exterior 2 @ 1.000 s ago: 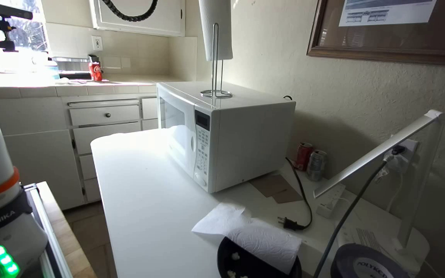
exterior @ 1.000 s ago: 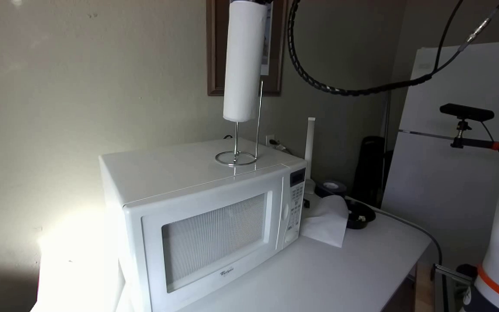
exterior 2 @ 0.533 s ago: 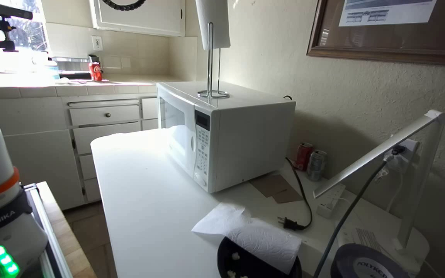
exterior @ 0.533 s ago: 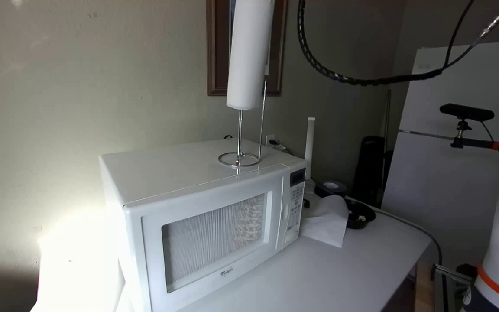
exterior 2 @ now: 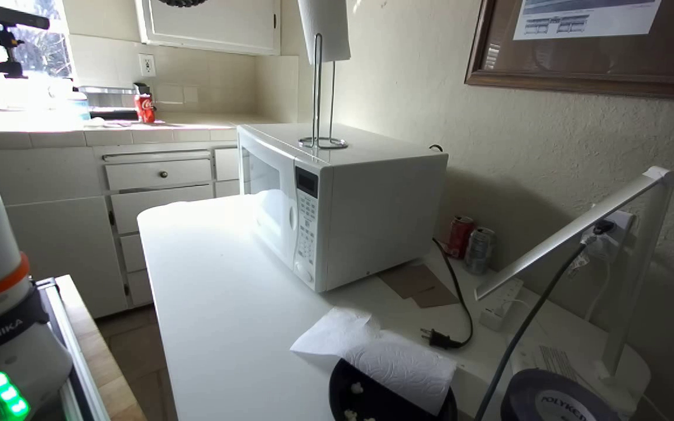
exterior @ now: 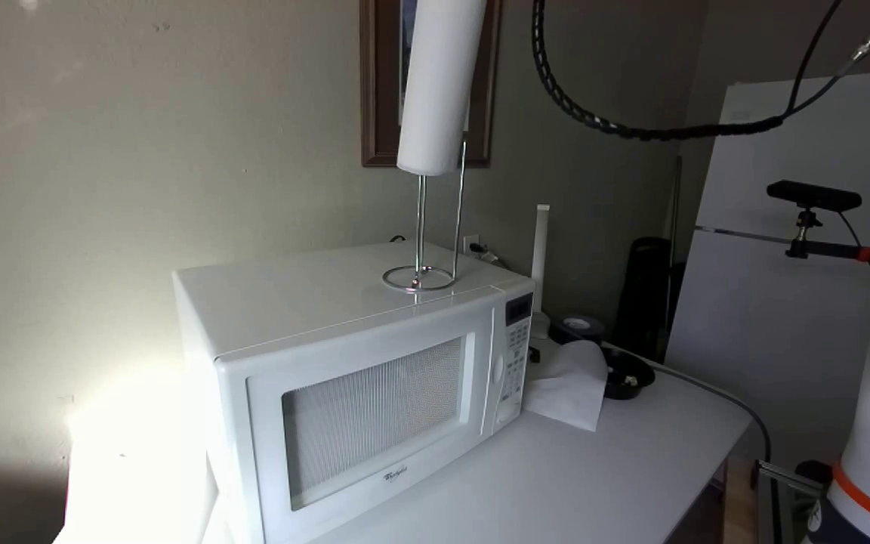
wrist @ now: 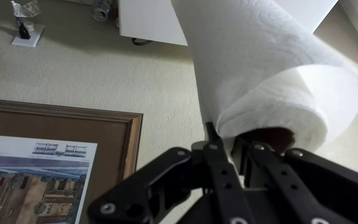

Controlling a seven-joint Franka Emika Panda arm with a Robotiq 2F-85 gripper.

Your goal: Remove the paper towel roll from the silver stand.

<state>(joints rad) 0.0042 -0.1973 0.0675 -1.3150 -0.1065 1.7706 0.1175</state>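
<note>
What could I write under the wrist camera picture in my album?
Got it! The gripper pinches the paper towel roll by one end, with a framed picture on the wall behind.

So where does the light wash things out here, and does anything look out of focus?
In an exterior view, the window is partly blown out; in an exterior view, a patch beside the microwave burns white; in the wrist view, the fingers look slightly soft, the framed picture crisper.
</note>
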